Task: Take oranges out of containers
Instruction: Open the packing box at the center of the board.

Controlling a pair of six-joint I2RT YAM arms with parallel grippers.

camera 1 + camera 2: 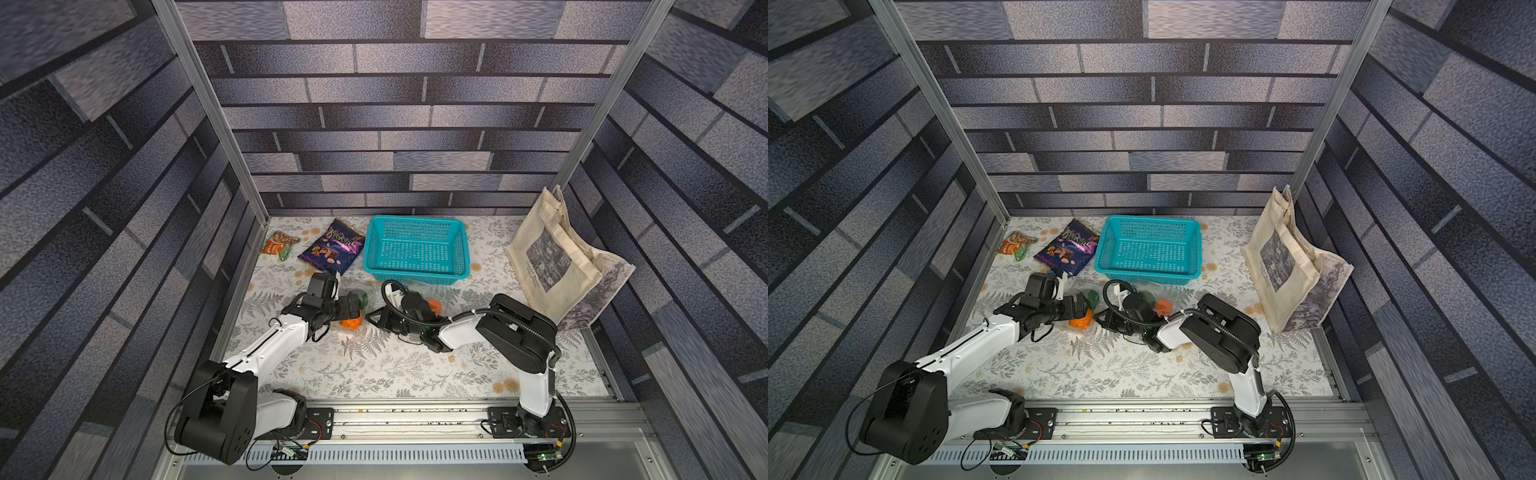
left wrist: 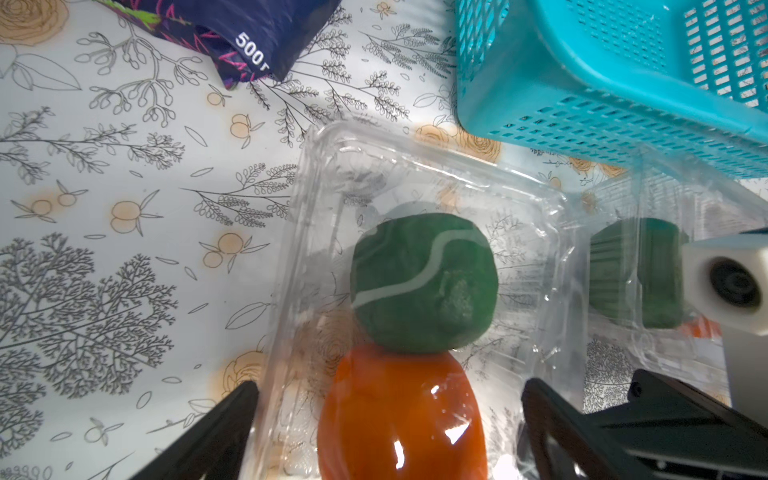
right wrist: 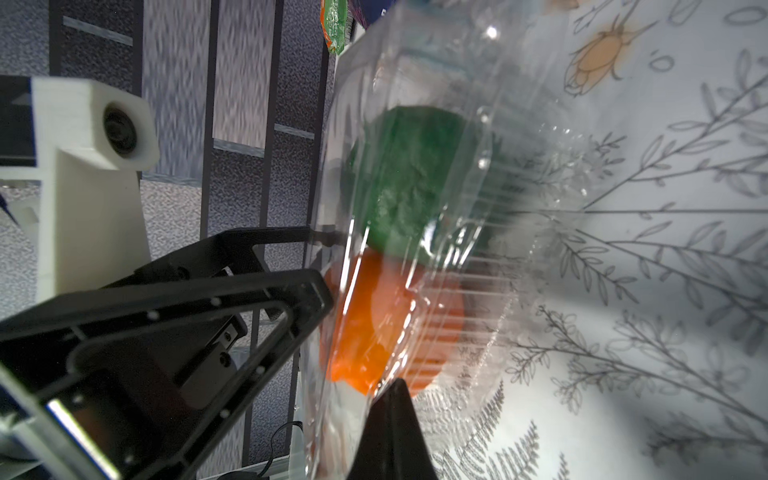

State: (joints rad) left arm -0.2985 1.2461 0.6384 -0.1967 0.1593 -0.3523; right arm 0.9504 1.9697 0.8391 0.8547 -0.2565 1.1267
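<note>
Jaws of left gripper [image 2: 388,388] spread wide, straddling left clamshell [image 2: 415,166] on tabletop [image 1: 374,374]; green fruit [image 2: 424,282] and orange fruit [image 2: 399,415] sit inside it. Right gripper [image 3: 390,399] closed, seemingly pinching left clamshell by its rim, probably to steady or open it.

Clad in white shells along the links, left arm [image 1: 270,340] and right arm [image 1: 536,386] alike, with bulky black housings at the joints (small round holes dotting the left shoulder cap). Strung with a black corrugated hose [image 1: 574,430] on the right and thin black wires [image 1: 167,428] on the left. Tipped with white camera blocks [image 3: 91,124] and black open-framed fingers [image 3: 286,291] studded with small silver screws.
</note>
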